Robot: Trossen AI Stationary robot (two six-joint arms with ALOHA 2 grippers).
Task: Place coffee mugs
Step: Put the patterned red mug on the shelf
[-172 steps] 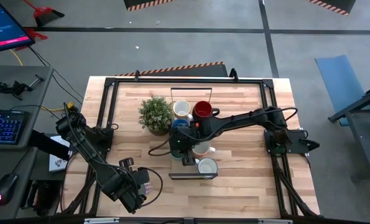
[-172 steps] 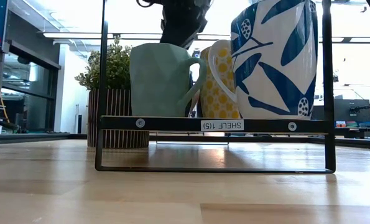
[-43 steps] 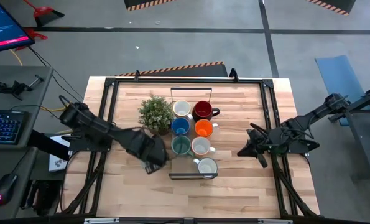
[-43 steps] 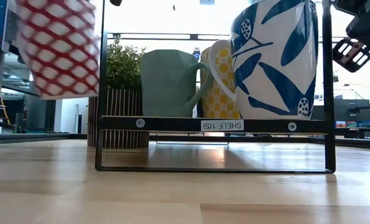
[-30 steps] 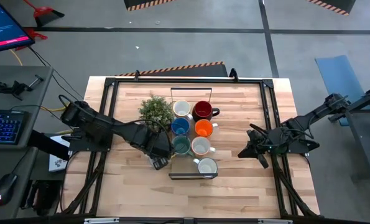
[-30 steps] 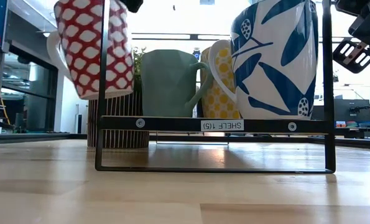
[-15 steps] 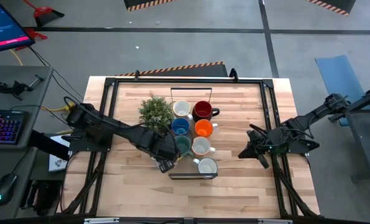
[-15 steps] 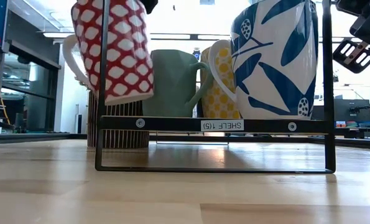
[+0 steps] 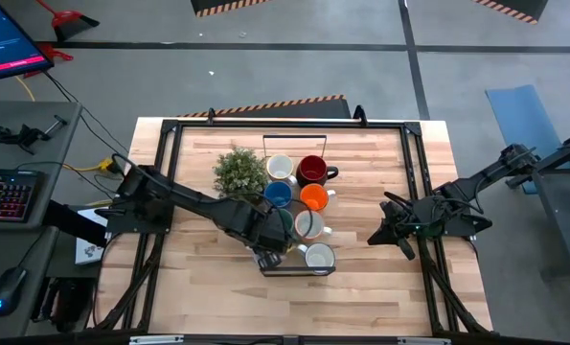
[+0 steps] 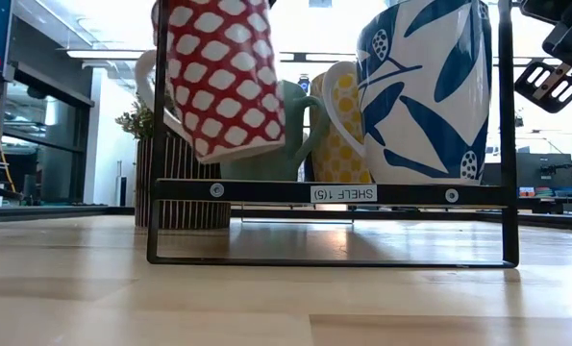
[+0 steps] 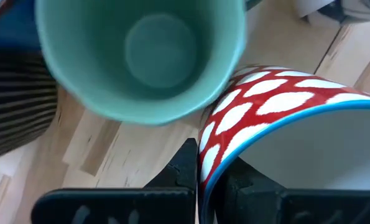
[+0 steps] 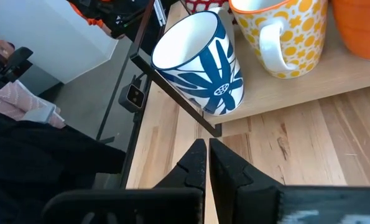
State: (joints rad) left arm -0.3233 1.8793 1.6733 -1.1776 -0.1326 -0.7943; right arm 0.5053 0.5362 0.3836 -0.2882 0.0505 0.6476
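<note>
A: Where's the red mug (image 10: 223, 77)?
B: Upper left of centre in the low view, tilted, hanging above the shelf (image 10: 329, 193) rail, in front of the teal mug (image 10: 290, 135). Its white handle points left.

A: What has hold of it?
B: The left gripper (image 11: 212, 180). In the left wrist view its fingers pinch the mug's rim, one outside on the red-and-white wall, one inside. The teal mug sits just beyond.

A: And from above?
B: The left arm covers it, low centre of the table (image 9: 371, 278), beside the blue-leaf mug (image 9: 319, 256).

A: The others?
B: In two rows on the shelf: white (image 9: 281, 168), dark red (image 9: 311, 170), blue (image 9: 278, 195), orange (image 9: 313, 197), yellow-dotted (image 9: 309, 224). The plant (image 9: 239, 174) stands left of them.

A: Right gripper (image 12: 204, 160)?
B: At the table's right edge, fingers nearly together, holding nothing.
</note>
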